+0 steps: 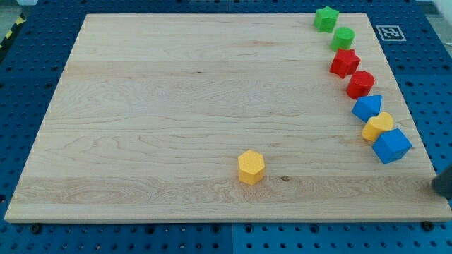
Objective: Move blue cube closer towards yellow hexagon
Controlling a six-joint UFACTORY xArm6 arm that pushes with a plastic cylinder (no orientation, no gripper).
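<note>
**Tip barely in view beside a crowded column of blocks**

Only a dark shape cut off by the view's right edge could be taken for my tip (443, 185); its very end was not clearly made out, and nothing was seen held or gripped. It was seen off the board, to the view's right and below the blue cube (391, 146), apart from it.

The blue cube was found at the board's (155, 106) right edge, touching or nearly touching a yellow block (378, 127) above and left of it. Above that, further from the cube, a second blue block (367, 107) of unclear shape, two red blocks (360, 84), and two green blocks (343, 38) were ranged. The yellow hexagon (251, 167) was seen well apart from the cube, to the view's left and slightly lower.

The main risk was judged to be the neighbouring yellow block being dragged along if the cube were struck from too high a side. An off-centre push could also have spun the cube off its line, or past the hexagon.
</note>
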